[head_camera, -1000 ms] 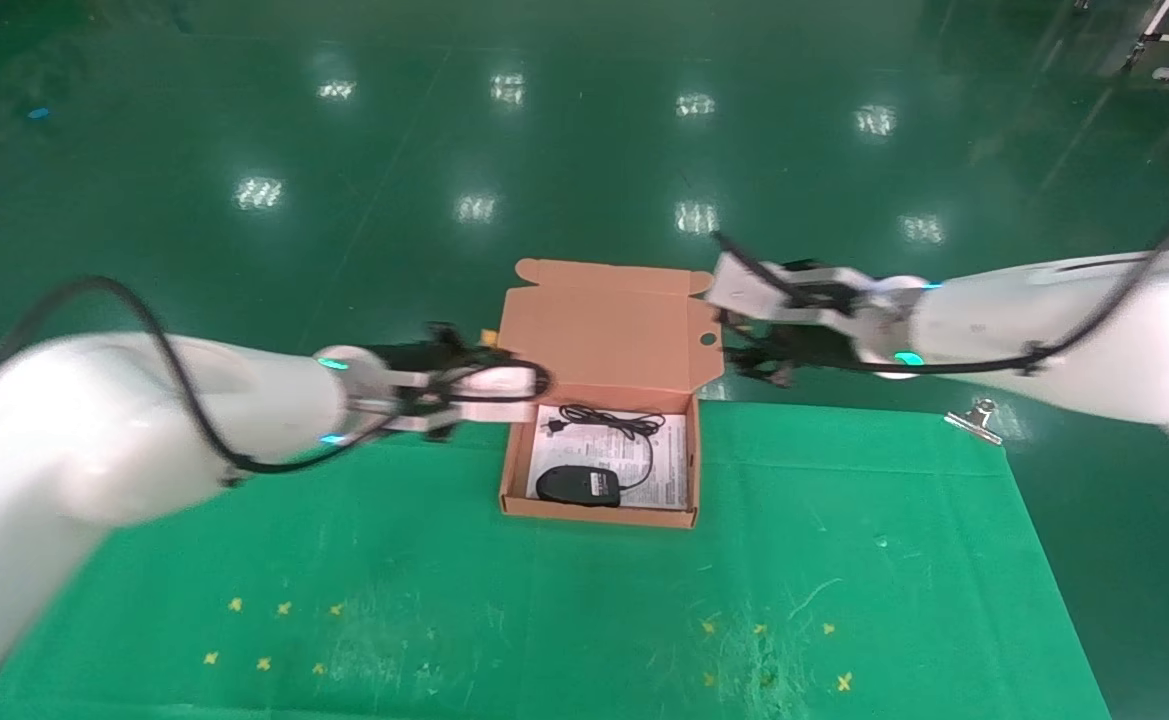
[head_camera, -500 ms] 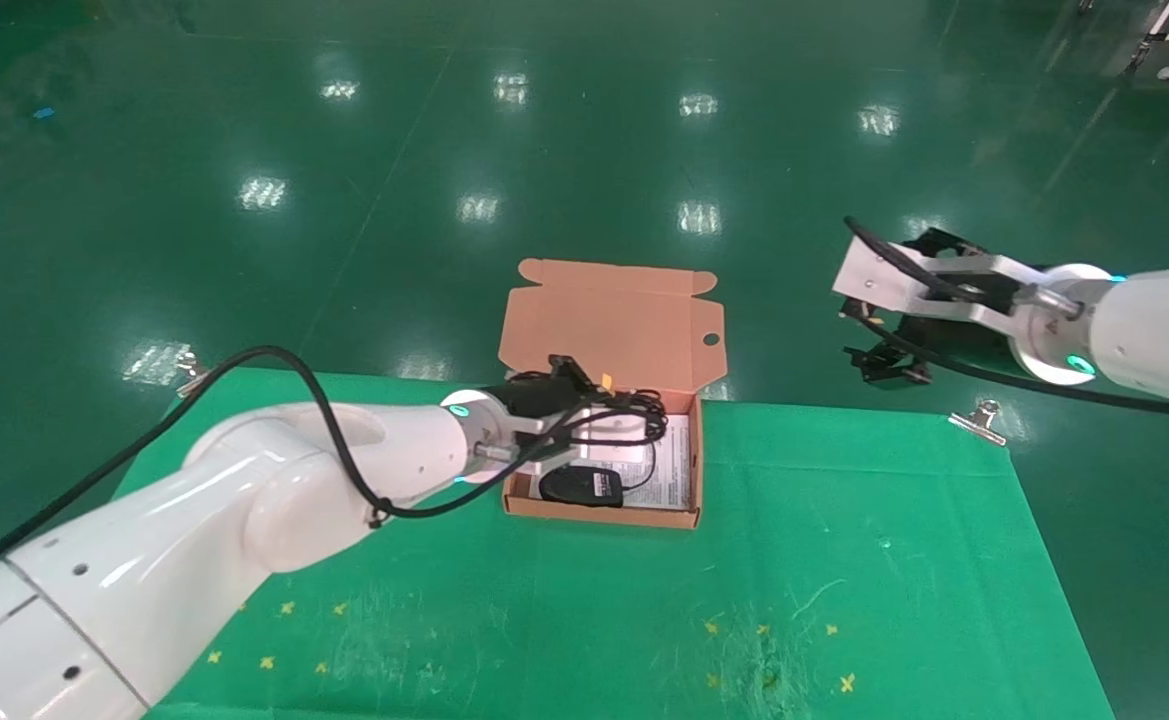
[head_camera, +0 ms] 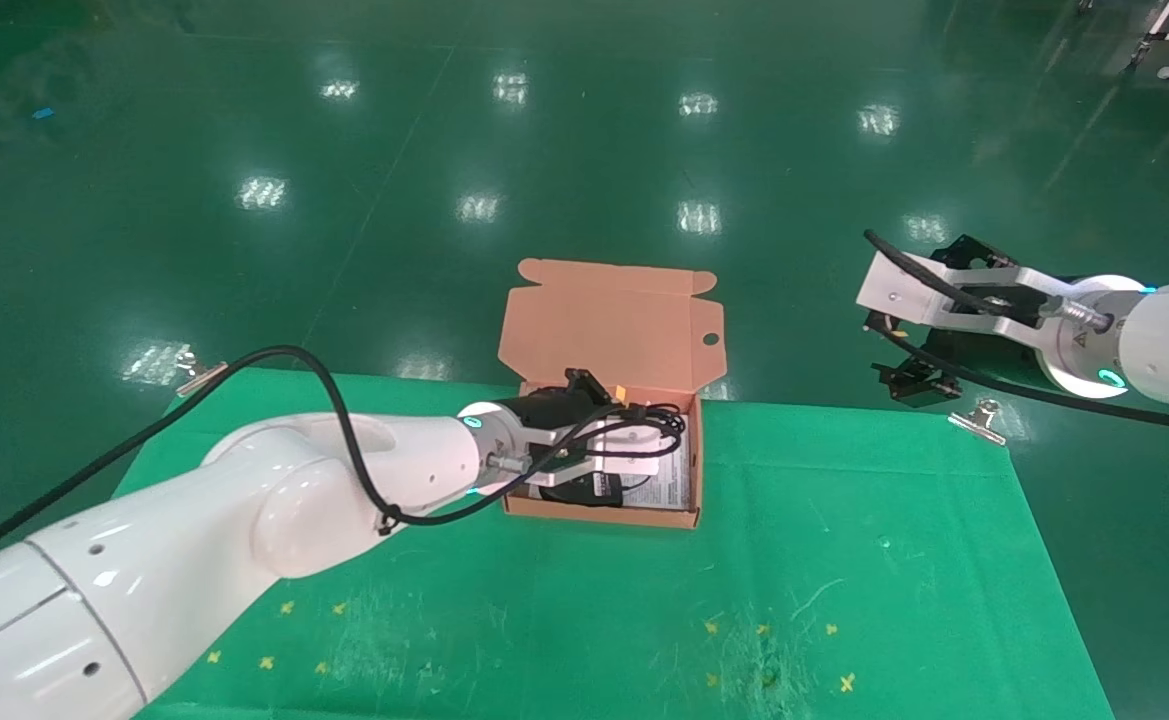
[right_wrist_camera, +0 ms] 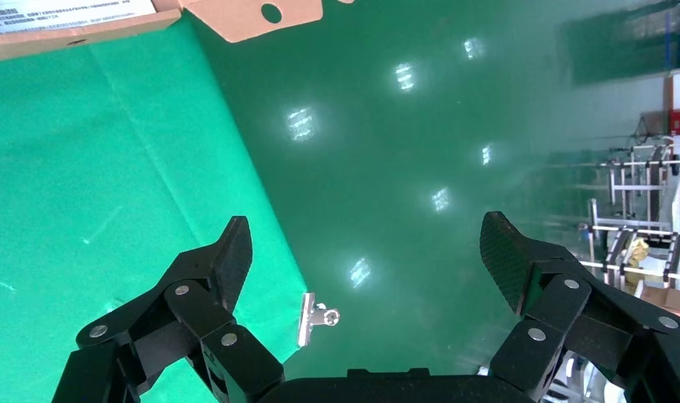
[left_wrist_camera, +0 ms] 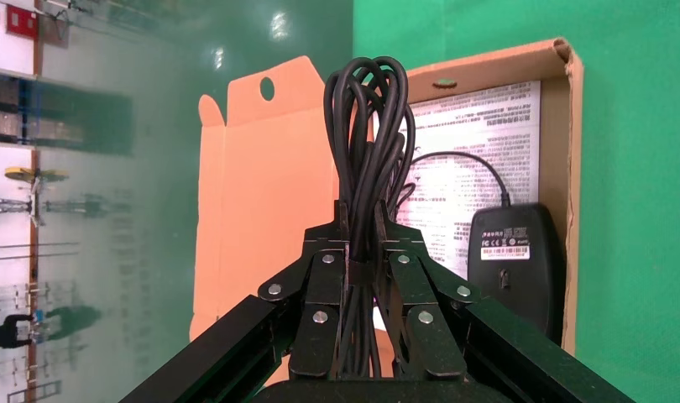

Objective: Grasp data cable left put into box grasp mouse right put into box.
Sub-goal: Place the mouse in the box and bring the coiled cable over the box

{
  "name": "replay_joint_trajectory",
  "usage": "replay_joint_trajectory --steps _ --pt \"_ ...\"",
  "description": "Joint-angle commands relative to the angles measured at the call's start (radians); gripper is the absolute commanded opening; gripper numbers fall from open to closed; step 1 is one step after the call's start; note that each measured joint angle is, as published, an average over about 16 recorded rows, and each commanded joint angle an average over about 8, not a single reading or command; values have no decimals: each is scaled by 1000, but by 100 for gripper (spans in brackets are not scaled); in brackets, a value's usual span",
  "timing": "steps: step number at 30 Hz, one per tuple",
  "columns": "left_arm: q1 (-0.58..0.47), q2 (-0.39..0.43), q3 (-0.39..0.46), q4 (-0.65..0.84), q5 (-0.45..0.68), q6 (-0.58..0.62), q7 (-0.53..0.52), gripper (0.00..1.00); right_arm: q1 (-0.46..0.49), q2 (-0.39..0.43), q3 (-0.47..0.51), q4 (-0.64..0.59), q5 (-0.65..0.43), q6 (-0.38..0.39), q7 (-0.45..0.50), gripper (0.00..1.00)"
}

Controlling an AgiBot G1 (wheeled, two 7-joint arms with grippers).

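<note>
The orange-pink box stands open at the table's far edge, its lid folded back. My left gripper is over the box's inside, shut on the data cable, a black looped bundle sticking out past the fingertips. The cable also shows in the head view. The black mouse lies label-up on the white leaflet in the box, its cord curving beside it. My right gripper is open and empty, off the table's far right corner, over the floor.
The green cloth covers the table, held by metal clips at the far right and far left. The right clip shows in the right wrist view. Glossy green floor lies beyond the table.
My left arm has swung right from beside the box to over its inside, carrying the cable. My right arm has pulled away from the lid to the right.
</note>
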Motion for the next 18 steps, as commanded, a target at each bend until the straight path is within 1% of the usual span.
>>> replay_joint_trajectory --steps 1,3,12,18 --pt "-6 1 17 4 -18 -7 -1 75 2 3 0 2 1 -4 -3 100" --pt "-8 1 23 7 -26 -10 -3 100 3 4 0 3 0 -6 -4 100" --pt "-10 -11 18 -7 -21 -8 -3 100 4 -2 0 -8 4 -2 -6 100" --pt "-60 -27 4 -6 8 -41 -40 100 35 -25 8 -35 -19 22 -32 100"
